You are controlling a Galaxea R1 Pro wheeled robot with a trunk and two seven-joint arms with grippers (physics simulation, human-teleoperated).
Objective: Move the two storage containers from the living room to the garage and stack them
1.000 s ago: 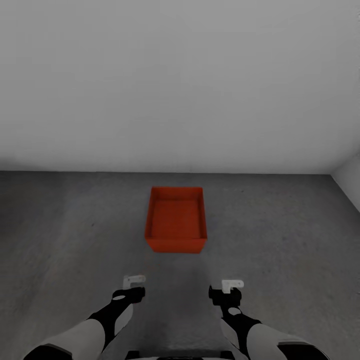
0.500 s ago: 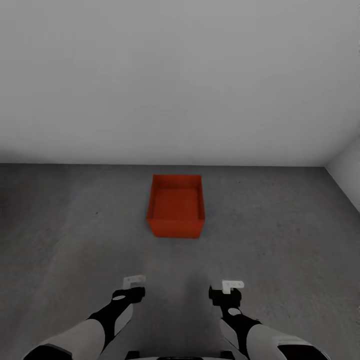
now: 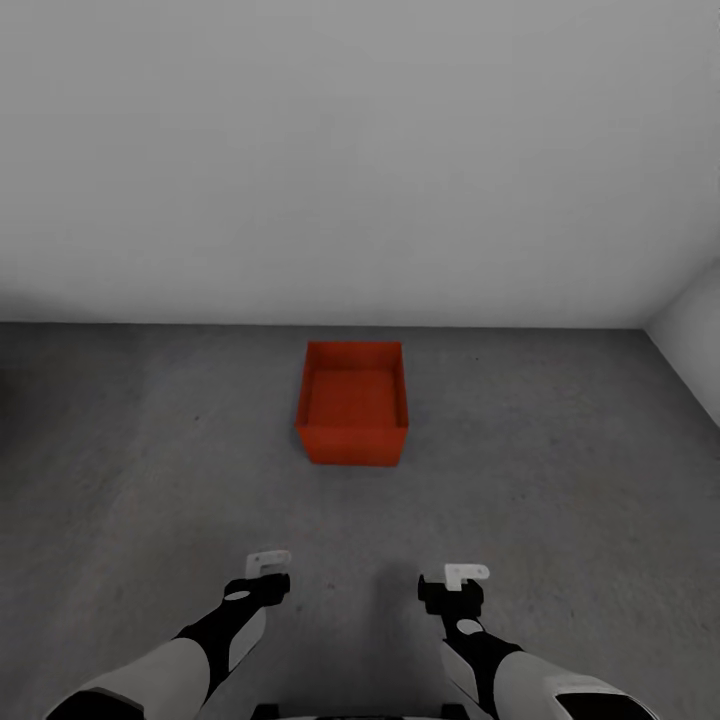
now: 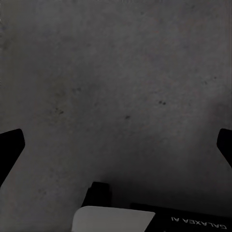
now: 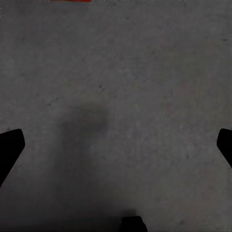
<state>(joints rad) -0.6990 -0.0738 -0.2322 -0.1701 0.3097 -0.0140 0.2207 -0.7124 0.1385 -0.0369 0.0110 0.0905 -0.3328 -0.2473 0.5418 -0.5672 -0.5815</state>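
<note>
One red-orange open-topped storage container stands alone on the dark grey garage floor, straight ahead of me and close to the pale back wall. Its edge shows as a thin red sliver in the right wrist view. My left gripper and right gripper hang low in front of me, well short of the container, both pointing down at bare concrete. Each is open with nothing between the fingers: the left gripper and the right gripper show dark fingertips spread wide apart.
A plain pale grey wall closes the room behind the container. A side wall meets it at the far right. Rough grey floor stretches to both sides of the container and between it and my arms.
The container now looks smaller and sits higher in the head view, as the camera has drawn back from it. Both arms keep the same pose.
</note>
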